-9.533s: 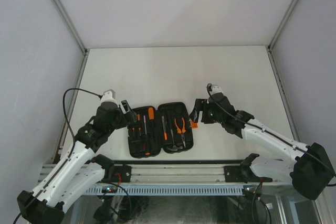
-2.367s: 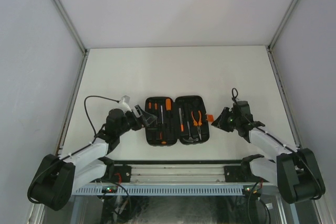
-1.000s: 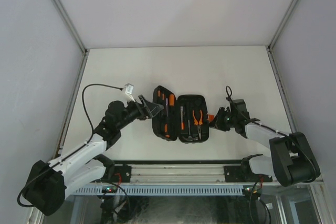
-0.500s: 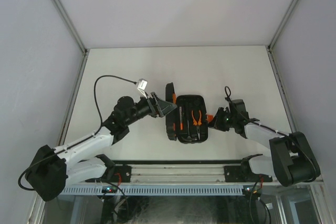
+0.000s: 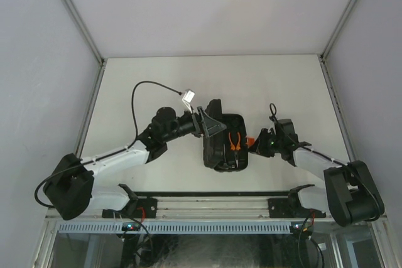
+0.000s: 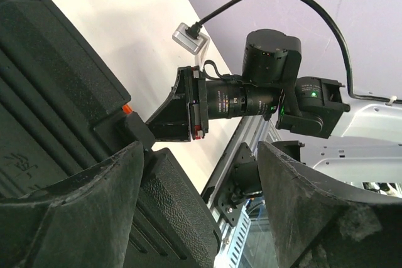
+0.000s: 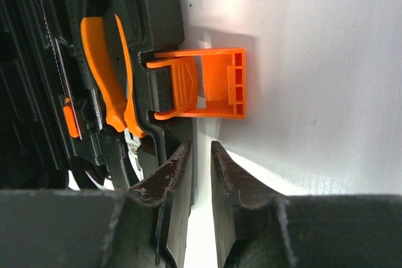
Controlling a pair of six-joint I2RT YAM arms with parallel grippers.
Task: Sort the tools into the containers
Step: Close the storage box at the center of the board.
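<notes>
**Top external view.** The tool case (image 5: pixel 220 155) lies at the centre of the table (image 5: pixel 188 80). Its left half is tilted up over the right half, where the pliers (image 5: pixel 235 142) sit in their slot. The left gripper (image 5: pixel 210 123) bears on the raised half. The right gripper (image 5: pixel 256 145) is just beside the orange latch (image 5: pixel 249 140) at the case's right edge.

**Left wrist view.** The jaws are spread wide and grip nothing. The case's black shell fills the left of the frame.

**Right wrist view.** The jaws are nearly closed and empty, with their tips just below the latch at mid-frame. The pliers' handles show at upper left.

**Handling.** The case looks like rigid, smooth plastic and would likely slide if pushed. It is best pressed on its broad outer face while braced at the rim. The thin latch should be pushed, not pinched.
</notes>
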